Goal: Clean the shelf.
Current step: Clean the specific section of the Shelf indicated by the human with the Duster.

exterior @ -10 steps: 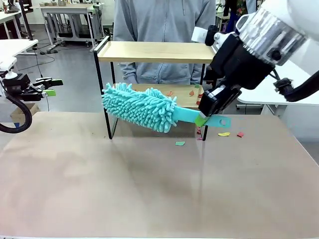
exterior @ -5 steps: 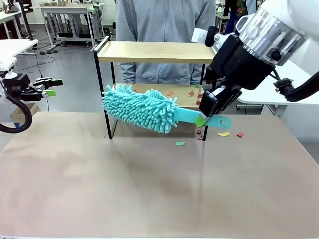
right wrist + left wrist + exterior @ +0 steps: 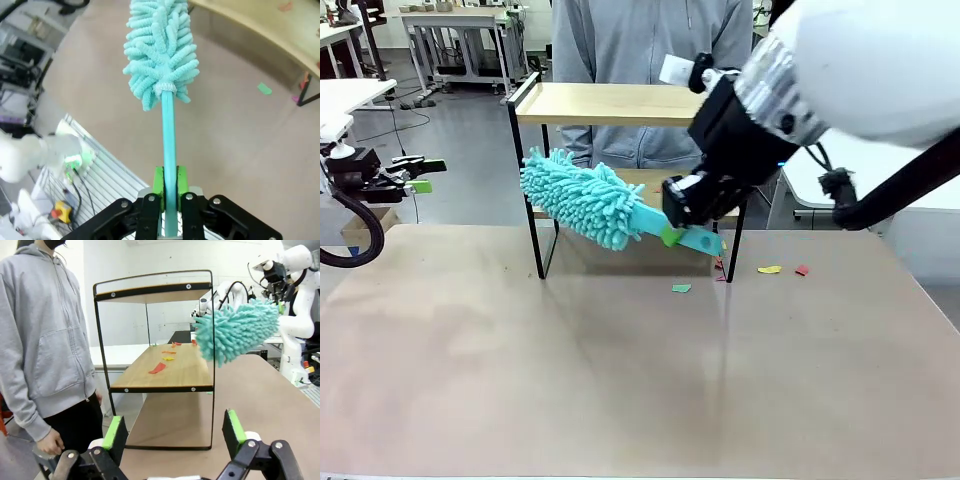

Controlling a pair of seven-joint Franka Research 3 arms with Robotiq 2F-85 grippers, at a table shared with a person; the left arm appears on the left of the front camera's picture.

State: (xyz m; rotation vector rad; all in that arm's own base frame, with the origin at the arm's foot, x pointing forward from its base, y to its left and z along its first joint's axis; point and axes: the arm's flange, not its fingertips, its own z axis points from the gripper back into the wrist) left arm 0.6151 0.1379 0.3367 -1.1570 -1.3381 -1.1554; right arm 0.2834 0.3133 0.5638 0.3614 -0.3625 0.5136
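Mid-sweep: duster (image 3: 582, 198) at the shelf (image 3: 620, 103), not done
Your right gripper (image 3: 672, 234) clamps the duster handle; the shelf stands at the table's (image 3: 620, 380) far edge, scraps (image 3: 158, 368) left on its lower board (some on the table too).

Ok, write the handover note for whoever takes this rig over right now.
Right gripper: shut on the handle of the teal duster.
Left gripper: open, holding nothing, off to the left of the table.
Duster head: raised by the front left corner of the shelf, above the level of the lower board.
Person: standing behind the shelf.
Done: a few coloured scraps lie on the table in front of the shelf.
Left: red and orange scraps on the lower board need sweeping off.
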